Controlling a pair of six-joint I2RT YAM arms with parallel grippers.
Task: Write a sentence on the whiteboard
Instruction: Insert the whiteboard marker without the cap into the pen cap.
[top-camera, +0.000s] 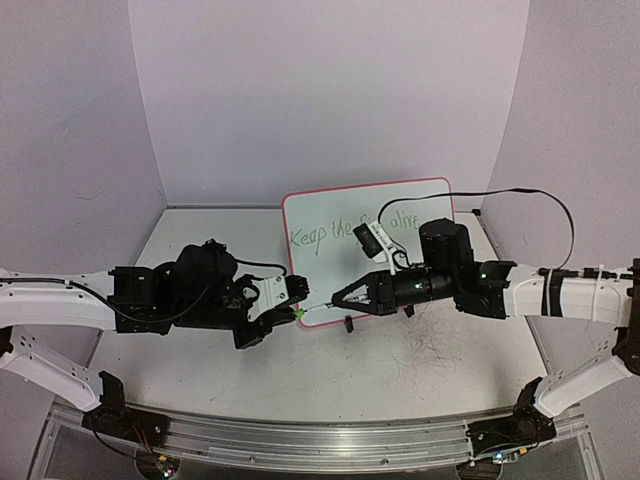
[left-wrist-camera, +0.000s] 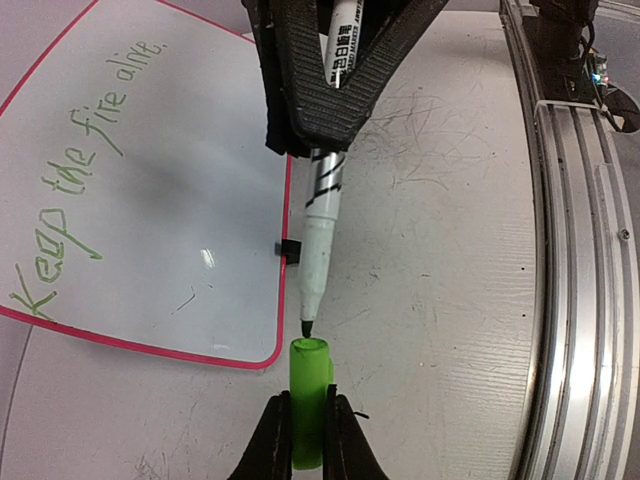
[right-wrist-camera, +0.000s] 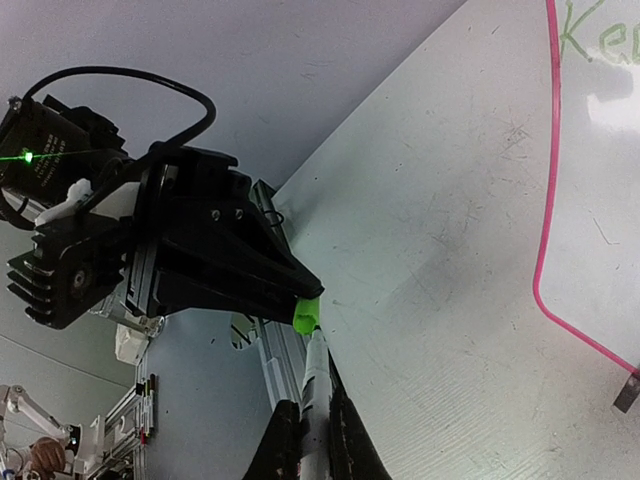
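The whiteboard (top-camera: 330, 270) with a red-pink rim lies flat at the table's middle back. The green sentence (top-camera: 320, 236) reads "Keep the f… alive", its middle hidden by the right arm; the left wrist view shows "Keep the fire alive" (left-wrist-camera: 85, 160). My left gripper (top-camera: 296, 316) is shut on a green marker cap (left-wrist-camera: 309, 400). My right gripper (top-camera: 338, 303) is shut on a white marker (left-wrist-camera: 320, 240). The marker's dark tip sits right at the cap's open mouth, over the table just off the board's near corner. The cap (right-wrist-camera: 307, 315) and marker (right-wrist-camera: 315, 385) also show in the right wrist view.
A small black clip foot (top-camera: 349, 323) sits at the board's near edge. Ink scribbles (top-camera: 430, 345) mark the table at right. A metal rail (top-camera: 300, 445) runs along the near edge. Grey walls enclose the table on three sides.
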